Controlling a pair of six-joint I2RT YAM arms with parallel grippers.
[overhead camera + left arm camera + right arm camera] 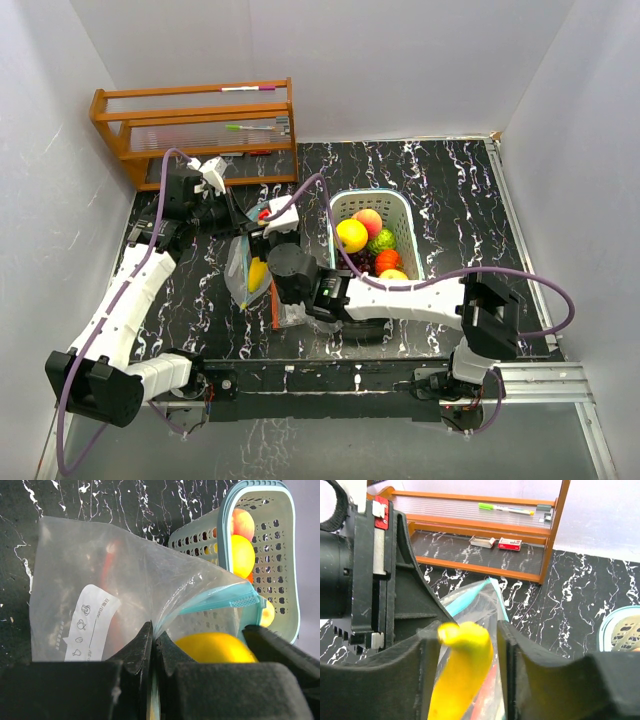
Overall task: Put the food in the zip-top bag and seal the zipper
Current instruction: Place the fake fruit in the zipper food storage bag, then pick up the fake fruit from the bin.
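Tabletop: black with white veins; it carries the bag, the basket and a wooden rack.
Zip-top bag: clear film with a white printed label and a teal zipper strip. It is just left of the basket, and its mouth is open around the banana.
Inside the bag: the lower part of the banana, while its tip stands out of the mouth. A red streak shows through the film; I cannot tell what it is.
Left gripper: jaws closed together, pinching the edge of the bag at the zipper strip.
Right gripper: jaws apart, one on each side of the banana. Whether they press the fruit I cannot tell.
Basket: pale teal, slotted, standing on the tabletop.
Inside the basket: a yellow round fruit, a pink-orange fruit, a bumpy green fruit, an orange-red fruit, dark grapes and a second yellow fruit at the near end.
Wooden rack: in the far left corner. It holds a pink-tipped pen on top, a green pen below, and two small boxes on the lowest shelf.
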